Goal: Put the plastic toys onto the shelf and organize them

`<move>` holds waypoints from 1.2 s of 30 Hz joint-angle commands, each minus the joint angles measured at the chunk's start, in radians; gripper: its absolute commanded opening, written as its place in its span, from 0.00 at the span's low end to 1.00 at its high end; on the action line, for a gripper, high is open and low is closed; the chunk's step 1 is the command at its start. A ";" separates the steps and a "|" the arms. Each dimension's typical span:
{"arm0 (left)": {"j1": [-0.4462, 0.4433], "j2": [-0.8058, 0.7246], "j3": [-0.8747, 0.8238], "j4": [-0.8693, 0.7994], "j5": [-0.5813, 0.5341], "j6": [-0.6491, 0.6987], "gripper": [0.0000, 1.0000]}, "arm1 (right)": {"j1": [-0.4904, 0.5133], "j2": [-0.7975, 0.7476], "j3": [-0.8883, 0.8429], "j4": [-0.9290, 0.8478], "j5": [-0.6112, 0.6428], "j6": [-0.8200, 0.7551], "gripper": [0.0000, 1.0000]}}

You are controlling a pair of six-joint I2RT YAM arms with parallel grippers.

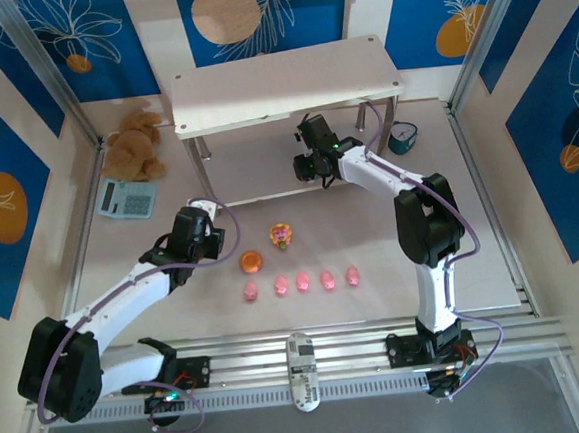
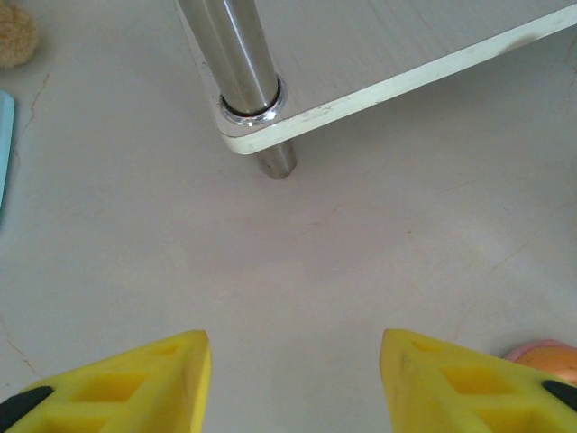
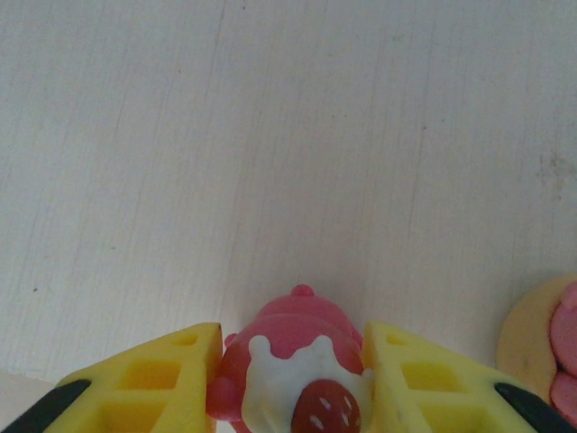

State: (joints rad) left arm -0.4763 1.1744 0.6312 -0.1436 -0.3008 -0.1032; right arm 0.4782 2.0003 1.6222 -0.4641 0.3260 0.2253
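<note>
My right gripper [image 3: 293, 338] is shut on a pink cupcake-like toy [image 3: 295, 356] with white icing and a strawberry, held just over the shelf's pale lower board [image 3: 270, 135]. In the top view this gripper [image 1: 309, 167] reaches under the shelf's upper board [image 1: 284, 81]. Another cupcake-like toy [image 3: 548, 338] lies on the board at the right edge. My left gripper [image 1: 205, 215] hangs open over bare table, its fingers [image 2: 153, 379] empty, near the shelf leg [image 2: 239, 63]. On the table lie an orange round piece [image 1: 251, 263], one yellow and pink toy [image 1: 282, 236] and a row of several pink piglets [image 1: 303, 281].
A brown teddy bear [image 1: 135, 143] and a teal calculator [image 1: 128, 197] sit at the back left. A small teal object [image 1: 402, 139] lies right of the shelf. The orange piece [image 2: 545, 356] is just right of my left fingers.
</note>
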 commanded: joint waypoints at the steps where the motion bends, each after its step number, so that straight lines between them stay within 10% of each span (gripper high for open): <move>1: -0.003 -0.010 0.018 -0.016 -0.022 0.010 0.53 | -0.009 0.026 0.035 -0.017 0.006 -0.009 0.11; 16: -0.003 -0.016 0.013 -0.016 -0.030 0.008 0.56 | -0.018 0.051 0.051 -0.025 0.011 0.008 0.50; 36: -0.004 -0.044 0.003 -0.027 0.000 -0.010 0.56 | -0.007 -0.092 -0.102 0.036 0.014 0.045 0.67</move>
State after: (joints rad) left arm -0.4763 1.1530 0.6312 -0.1482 -0.3153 -0.1036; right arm 0.4637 2.0060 1.5688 -0.4381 0.3367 0.2451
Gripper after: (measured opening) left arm 0.558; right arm 0.665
